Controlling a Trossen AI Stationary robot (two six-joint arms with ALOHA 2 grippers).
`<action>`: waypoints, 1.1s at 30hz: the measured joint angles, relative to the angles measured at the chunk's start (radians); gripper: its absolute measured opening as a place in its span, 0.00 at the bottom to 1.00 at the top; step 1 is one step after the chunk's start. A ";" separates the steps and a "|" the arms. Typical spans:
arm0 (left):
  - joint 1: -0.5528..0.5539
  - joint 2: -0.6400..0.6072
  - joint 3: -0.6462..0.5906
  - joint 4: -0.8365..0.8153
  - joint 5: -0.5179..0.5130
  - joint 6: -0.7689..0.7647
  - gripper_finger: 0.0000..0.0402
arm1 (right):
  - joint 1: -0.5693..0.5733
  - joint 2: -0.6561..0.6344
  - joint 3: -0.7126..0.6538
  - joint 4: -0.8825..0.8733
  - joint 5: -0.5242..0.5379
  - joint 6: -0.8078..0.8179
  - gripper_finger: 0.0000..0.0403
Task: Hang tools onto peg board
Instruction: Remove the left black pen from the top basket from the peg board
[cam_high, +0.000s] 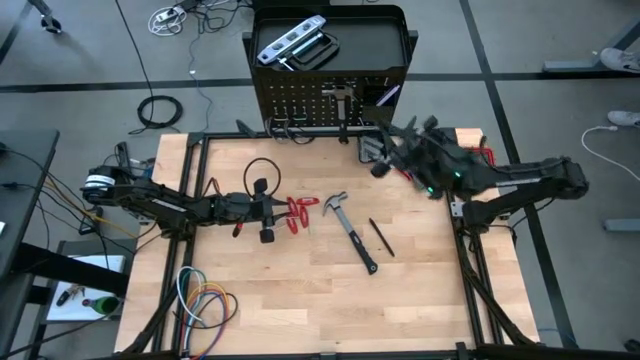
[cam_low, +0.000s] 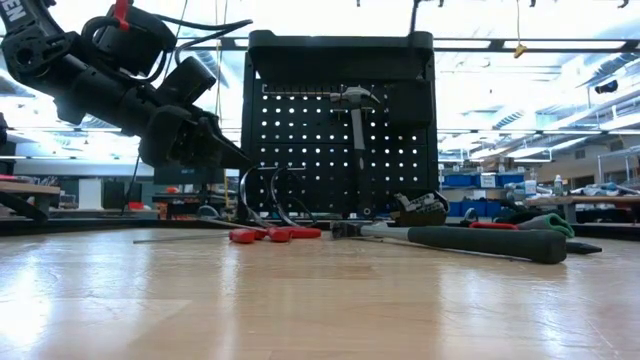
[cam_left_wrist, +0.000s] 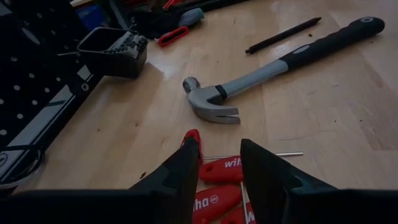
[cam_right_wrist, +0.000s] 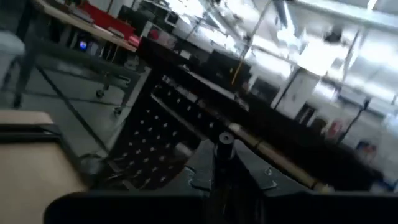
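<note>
My left gripper (cam_left_wrist: 219, 163) is open above the table's middle (cam_high: 283, 212). Its fingers stand on either side of the red-handled tools (cam_left_wrist: 217, 186), which lie flat on the wood (cam_high: 303, 212). In the low view it hangs above them (cam_low: 235, 155). Beyond lie a steel hammer (cam_left_wrist: 273, 68) and a thin dark screwdriver (cam_left_wrist: 283, 34). The black peg board (cam_high: 310, 105) stands at the far edge, with a hammer (cam_low: 357, 120) hanging head-up on it. A silver level (cam_high: 290, 42) lies in its top tray. My right gripper (cam_high: 385, 152) is close in front of the board's right part.
A small black box (cam_left_wrist: 115, 50) sits near the board's foot, with red and green handled tools (cam_high: 480, 155) at the far right corner. A black cable loop (cam_high: 262, 172) arches by my left wrist. Coiled coloured cables (cam_high: 205, 300) lie at the near left. Bare wood (cam_high: 330, 310) shows toward the near edge.
</note>
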 joint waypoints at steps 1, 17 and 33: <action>0.000 0.000 0.000 0.000 0.000 0.000 0.30 | 0.034 -0.019 0.000 -0.045 0.036 0.054 0.10; 0.000 0.000 0.000 0.041 0.001 0.000 0.30 | 0.126 0.050 0.000 -1.091 -0.684 1.474 0.12; 0.000 0.000 0.000 0.086 0.002 0.051 0.30 | 0.059 0.428 -0.001 -1.115 -0.921 1.488 0.21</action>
